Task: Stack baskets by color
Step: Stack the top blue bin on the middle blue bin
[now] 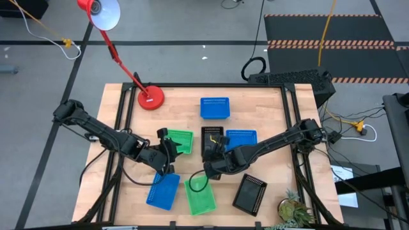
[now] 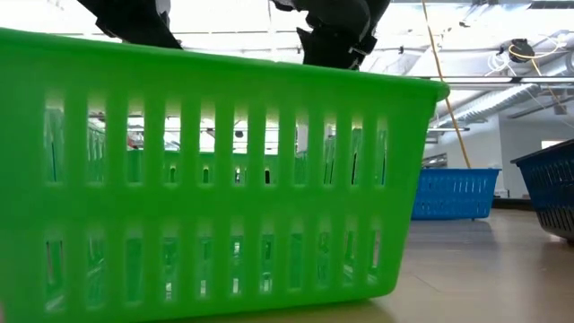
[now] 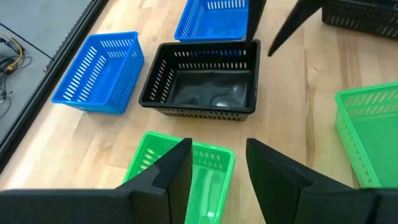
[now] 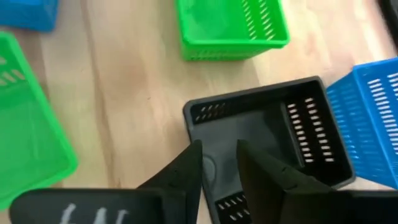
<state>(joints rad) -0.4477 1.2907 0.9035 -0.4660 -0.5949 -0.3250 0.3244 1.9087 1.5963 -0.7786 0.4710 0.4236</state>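
1. Baskets lie scattered on the bench (image 1: 268,108), none bearing any readable label or writing. Blue basket at the far middle (image 1: 215,108); green basket (image 1: 179,140), black basket (image 1: 212,142) and another blue basket (image 1: 241,138) in a row mid-bench, the black and blue touching.
2. Near edge: a blue basket (image 1: 163,190), a green basket (image 1: 200,195) just beside it, and a black basket (image 1: 250,193) tilted off to the right.
3. Bench is light wood in a dark frame. Red lamp (image 1: 151,97) stands at the far left corner, a small plant (image 1: 294,211) at the near right corner. Grey floor around, with cables and a hazard-striped mat.
4. Left gripper (image 1: 167,151) reaches in from the left and hovers over the mid-bench green basket, fingers (image 3: 177,177) parted narrowly, holding nothing.
5. Right gripper (image 1: 214,148) comes in from the right over the mid-bench black basket, fingers (image 4: 186,171) slightly apart astride its wall.
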